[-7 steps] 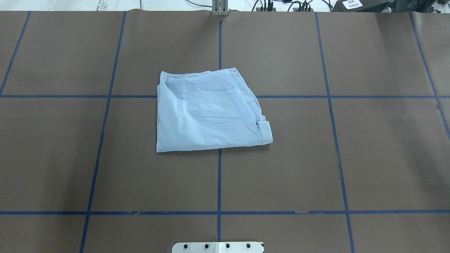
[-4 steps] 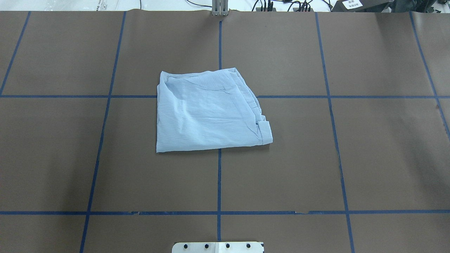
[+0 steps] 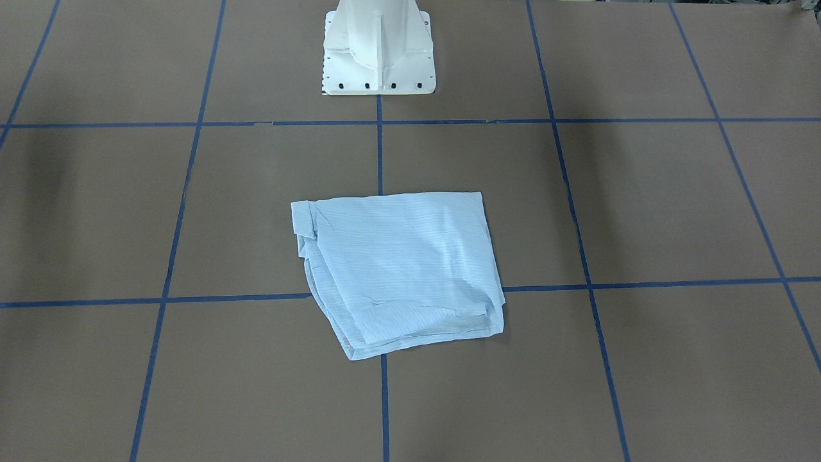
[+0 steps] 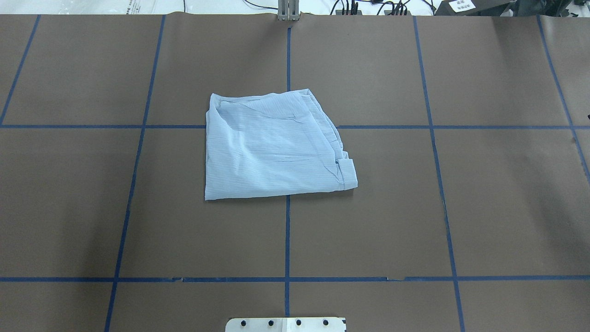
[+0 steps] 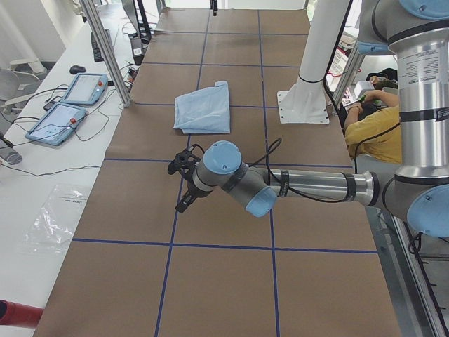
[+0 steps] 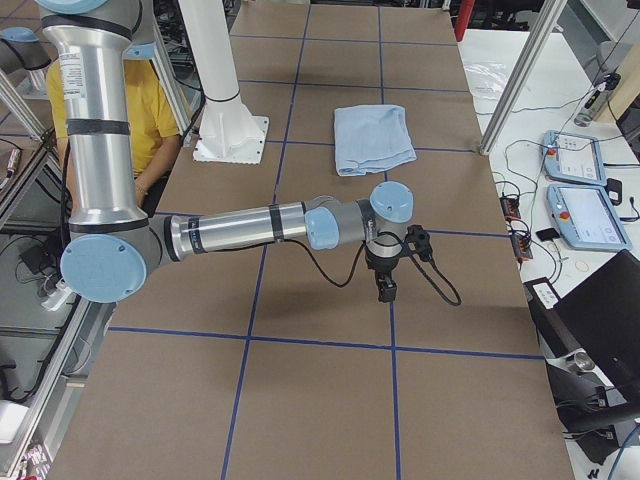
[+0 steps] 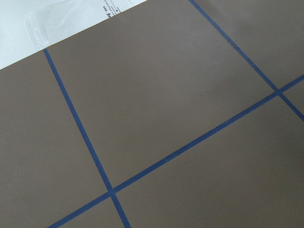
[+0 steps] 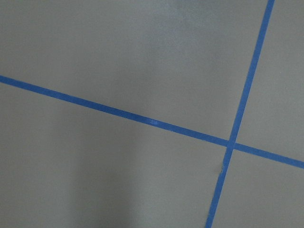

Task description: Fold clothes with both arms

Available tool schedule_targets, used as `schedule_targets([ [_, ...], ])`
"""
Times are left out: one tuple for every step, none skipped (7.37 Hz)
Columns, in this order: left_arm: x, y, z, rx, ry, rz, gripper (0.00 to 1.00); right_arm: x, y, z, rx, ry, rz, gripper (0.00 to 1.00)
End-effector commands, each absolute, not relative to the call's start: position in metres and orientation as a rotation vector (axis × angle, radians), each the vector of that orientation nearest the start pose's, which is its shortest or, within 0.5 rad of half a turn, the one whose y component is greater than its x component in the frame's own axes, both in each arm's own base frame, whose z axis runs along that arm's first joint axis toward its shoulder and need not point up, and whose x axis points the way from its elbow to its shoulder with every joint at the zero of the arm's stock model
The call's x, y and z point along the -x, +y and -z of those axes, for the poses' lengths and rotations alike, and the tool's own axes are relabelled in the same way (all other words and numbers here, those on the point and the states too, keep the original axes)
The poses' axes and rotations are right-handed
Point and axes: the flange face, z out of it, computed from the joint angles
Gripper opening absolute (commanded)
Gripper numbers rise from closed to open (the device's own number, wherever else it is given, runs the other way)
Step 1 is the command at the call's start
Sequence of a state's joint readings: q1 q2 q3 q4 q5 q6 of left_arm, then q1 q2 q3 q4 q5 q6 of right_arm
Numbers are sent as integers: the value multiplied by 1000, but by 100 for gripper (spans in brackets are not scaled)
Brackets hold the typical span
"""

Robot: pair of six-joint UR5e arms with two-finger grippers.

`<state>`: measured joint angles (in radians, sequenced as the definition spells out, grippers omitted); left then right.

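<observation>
1. The shirt [image 4: 276, 147] lies folded into a nearly square packet in the middle of the surface [image 4: 484, 207], across the centre tape line [image 4: 287, 240]. It is slightly wider from side to side, and its layered loose edges are on the robot's right.
2. The left arm [image 5: 316, 186] and right arm [image 6: 235, 225] hang over bare surface towards opposite ends, both well apart from the shirt. I judge neither to be clearly nearer.
3. I cannot tell whether either arm's jaws are apart or together (only the side views show them).
4. Count: one shirt, two arms.
</observation>
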<state>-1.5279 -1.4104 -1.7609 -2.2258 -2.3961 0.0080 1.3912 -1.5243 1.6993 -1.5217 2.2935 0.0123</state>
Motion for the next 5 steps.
schedule_targets([
  [41,-446,-557,-638,803,-333,100,27,-524,-569,-144,-738,242,100],
  [41,-444,-558,-637,803,-334,100,28,-524,-569,-146,-739,244,100],
  [41,-444,-566,-624,802,-329,100,32,-524,-568,-147,-736,255,100],
  [42,-442,-564,-627,803,-329,100,36,-529,-560,-164,-740,267,100],
  [42,-435,-564,-629,799,-329,100,38,-531,-562,-163,-739,268,100],
])
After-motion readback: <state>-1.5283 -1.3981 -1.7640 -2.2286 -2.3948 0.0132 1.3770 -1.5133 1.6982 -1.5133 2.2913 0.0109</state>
